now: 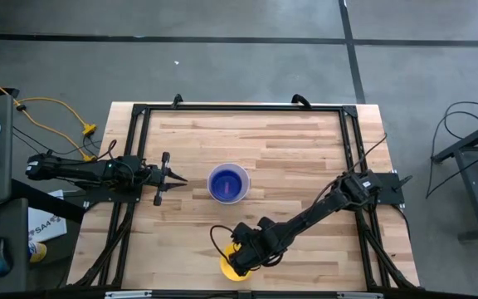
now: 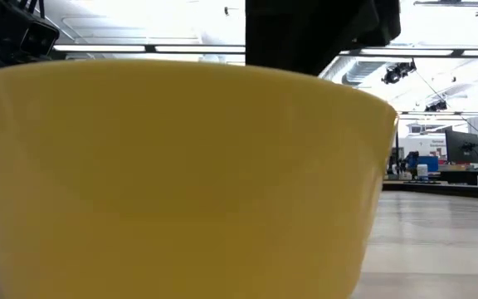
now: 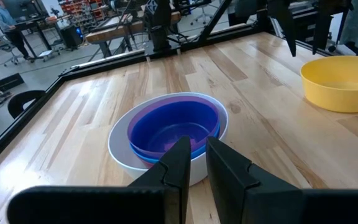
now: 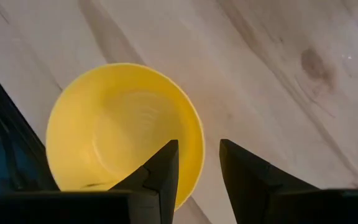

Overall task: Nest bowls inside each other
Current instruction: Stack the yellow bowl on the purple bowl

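A yellow bowl (image 1: 232, 272) (image 4: 117, 124) stands upright on its base at the table's near edge and fills the low view (image 2: 181, 183). My right gripper (image 1: 241, 259) (image 4: 197, 146) hangs open just above it, pointing steeply down. One finger is over the bowl's inside and one over the table beside its rim (image 4: 199, 155); neither touches it. At mid-table stands a white bowl (image 1: 228, 183) (image 3: 120, 155) with a purple bowl (image 3: 143, 115) and a blue bowl (image 3: 173, 127) nested inside it. My left gripper (image 1: 181, 178) (image 3: 196, 142) waits level at the table's left, facing this stack, its fingers a narrow gap apart and holding nothing.
A black metal frame (image 1: 239, 108) runs round the wooden table top. A black cable loop (image 1: 216, 235) lies by the right arm near the yellow bowl. Bare wood lies between the nested stack and the yellow bowl.
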